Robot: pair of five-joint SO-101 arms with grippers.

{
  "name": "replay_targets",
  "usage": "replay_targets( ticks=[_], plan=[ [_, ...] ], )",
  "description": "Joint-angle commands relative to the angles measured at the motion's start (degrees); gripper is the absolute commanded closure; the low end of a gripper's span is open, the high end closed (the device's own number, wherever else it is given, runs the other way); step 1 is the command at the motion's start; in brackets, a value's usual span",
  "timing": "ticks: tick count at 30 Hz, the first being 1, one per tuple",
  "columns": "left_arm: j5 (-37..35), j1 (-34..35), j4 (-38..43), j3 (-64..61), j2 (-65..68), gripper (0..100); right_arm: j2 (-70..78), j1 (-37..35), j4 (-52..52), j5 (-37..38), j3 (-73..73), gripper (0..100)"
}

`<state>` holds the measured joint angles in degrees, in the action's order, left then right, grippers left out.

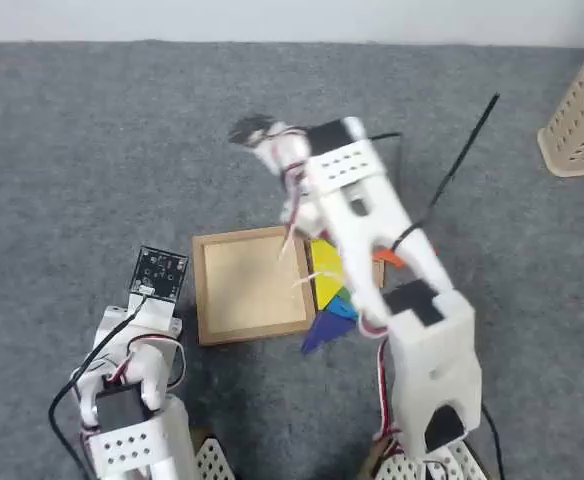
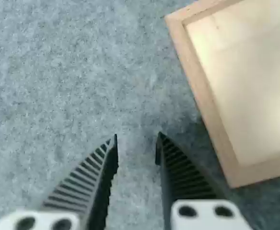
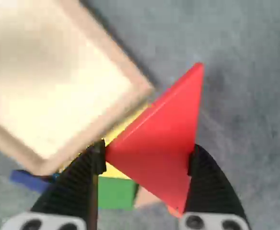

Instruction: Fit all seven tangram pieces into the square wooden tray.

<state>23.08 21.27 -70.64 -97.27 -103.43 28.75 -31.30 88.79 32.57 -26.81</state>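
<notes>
The square wooden tray (image 1: 250,333) lies mid-table with nothing in it. My right gripper (image 3: 147,151) is shut on a red triangle (image 3: 164,143), held above the tray's corner (image 3: 135,84). Beneath it lie a yellow piece (image 3: 113,170), a green piece (image 3: 115,194) and a blue piece (image 3: 27,178). In the high view the right arm (image 1: 372,230) covers part of the pile beside the tray's right edge: yellow (image 1: 327,275), green (image 1: 344,296), blue (image 1: 342,308), purple (image 1: 327,330) and an orange bit (image 1: 387,258). My left gripper (image 2: 135,141) is open over bare carpet, just off the tray's rim (image 2: 197,81).
Grey carpet (image 1: 92,150) covers the table. A beige slotted basket (image 1: 582,110) stands at the far right edge. The left arm (image 1: 132,390) sits at the near left, close to the tray's left side.
</notes>
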Motion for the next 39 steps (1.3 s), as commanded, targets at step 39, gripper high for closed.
replay_targets(
  ticks=[39],
  plan=[
    [-0.44,0.09,-0.18,0.75,-1.32,88,-8.04,-4.7,-9.71,-3.43,11.08,86.7]
  ],
)
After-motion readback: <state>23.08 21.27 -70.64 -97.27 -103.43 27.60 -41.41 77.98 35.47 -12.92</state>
